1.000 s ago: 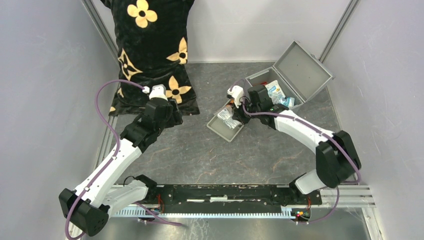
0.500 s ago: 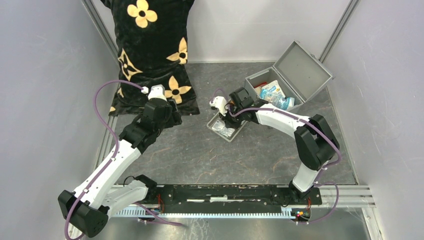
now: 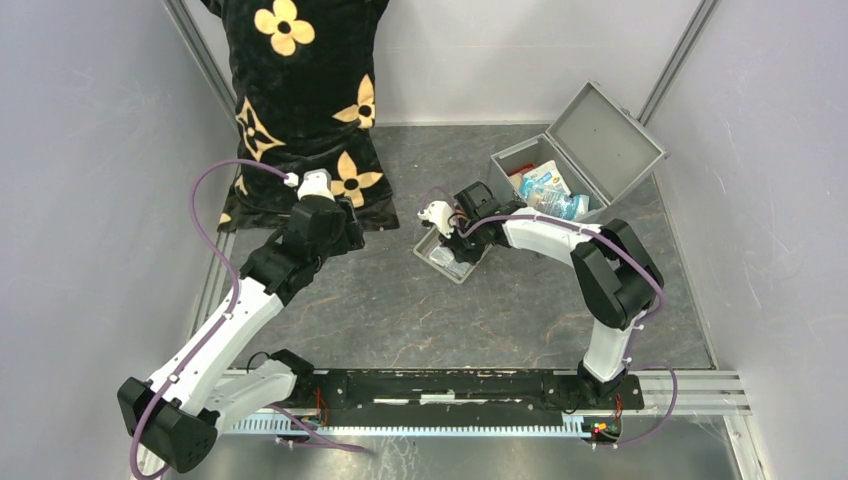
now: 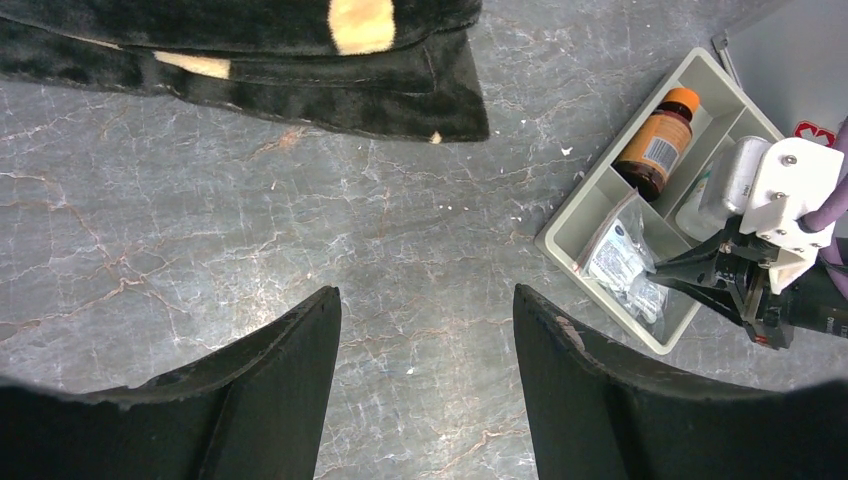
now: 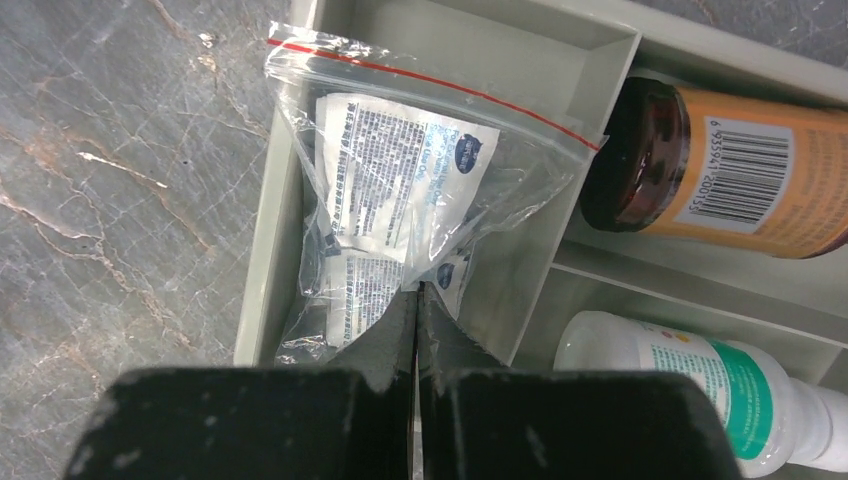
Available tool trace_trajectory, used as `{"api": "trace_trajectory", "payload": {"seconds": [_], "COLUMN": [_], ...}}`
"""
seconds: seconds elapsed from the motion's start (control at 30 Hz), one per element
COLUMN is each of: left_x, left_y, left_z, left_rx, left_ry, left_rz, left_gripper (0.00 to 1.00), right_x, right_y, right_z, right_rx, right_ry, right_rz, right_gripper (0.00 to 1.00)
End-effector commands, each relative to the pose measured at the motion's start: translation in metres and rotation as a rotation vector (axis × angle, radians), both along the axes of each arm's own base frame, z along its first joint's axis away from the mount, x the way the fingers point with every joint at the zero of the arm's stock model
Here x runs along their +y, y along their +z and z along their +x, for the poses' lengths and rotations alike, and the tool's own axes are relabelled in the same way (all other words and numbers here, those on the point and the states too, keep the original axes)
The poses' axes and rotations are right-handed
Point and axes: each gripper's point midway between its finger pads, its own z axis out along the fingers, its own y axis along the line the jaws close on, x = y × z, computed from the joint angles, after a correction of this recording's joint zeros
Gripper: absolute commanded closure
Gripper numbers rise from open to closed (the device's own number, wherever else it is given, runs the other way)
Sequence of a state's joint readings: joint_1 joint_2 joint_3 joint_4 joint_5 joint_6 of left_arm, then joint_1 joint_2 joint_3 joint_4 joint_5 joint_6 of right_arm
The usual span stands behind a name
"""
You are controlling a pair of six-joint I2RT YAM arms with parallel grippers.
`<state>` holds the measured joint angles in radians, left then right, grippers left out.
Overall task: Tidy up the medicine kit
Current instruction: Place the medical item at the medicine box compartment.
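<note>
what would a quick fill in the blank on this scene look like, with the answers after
1. The lid of the medicine kit stands ___.
2. The right claw is shut on a clear zip bag whose seal stripe is ___.
3. The amber bottle lies in the grey tray and its cap is ___.
4. The left claw, jaws apart over the table, holds ___.
Missing words: open; red; orange; nothing.

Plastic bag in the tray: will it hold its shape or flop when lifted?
Likely floppy: the plastic bag is thin, creased film. Probably light, holding only flat paper sachets. They may slide toward the low end, since the right gripper seems to pinch one edge only.
</note>
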<state>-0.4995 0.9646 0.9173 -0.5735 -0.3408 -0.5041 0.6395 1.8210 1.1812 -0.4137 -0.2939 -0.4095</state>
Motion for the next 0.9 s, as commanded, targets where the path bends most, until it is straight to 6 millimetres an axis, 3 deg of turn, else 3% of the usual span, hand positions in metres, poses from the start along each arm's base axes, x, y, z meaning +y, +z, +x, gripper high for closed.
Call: {"api": "trace_trajectory", "payload": {"seconds": [0.0,0.1,0.27,0.5,0.63,0.87], "left_x": [0.001,0.0,-0.001,-0.002,-0.002,-0.001], "left_y": [0.018,0.017,0.017,0.017,0.016,0.016], "left_z": [0.008,0.008,0.009,0.009,0.01,0.009], "left_rx": [-0.048,-0.044,-0.041,-0.041,-0.039,-0.04], "left_ry": [0.01,0.011,0.007,0.006,0.006,0.009], "left_rz": [0.001,-0.001,-0.008,-0.007,-0.009,-0.007], "left_gripper": [0.29,0.29,0.29,0.29,0.29,0.3], "right_x": [0.004,-0.001,0.003,0.025,0.045,0.057], "right_y": [0.015,0.022,0.036,0.07,0.074,0.058], "right_z": [0.016,0.023,0.023,0.015,0.008,0.016], "right_rx": [-0.057,-0.09,-0.095,-0.095,-0.064,-0.032], "right_ry": [-0.025,-0.068,-0.088,-0.045,-0.012,-0.055], "right_rz": [0.005,-0.011,0.023,0.166,0.246,0.236], "right_gripper": [0.99,0.93,0.67,0.58,0.61,0.9]}}
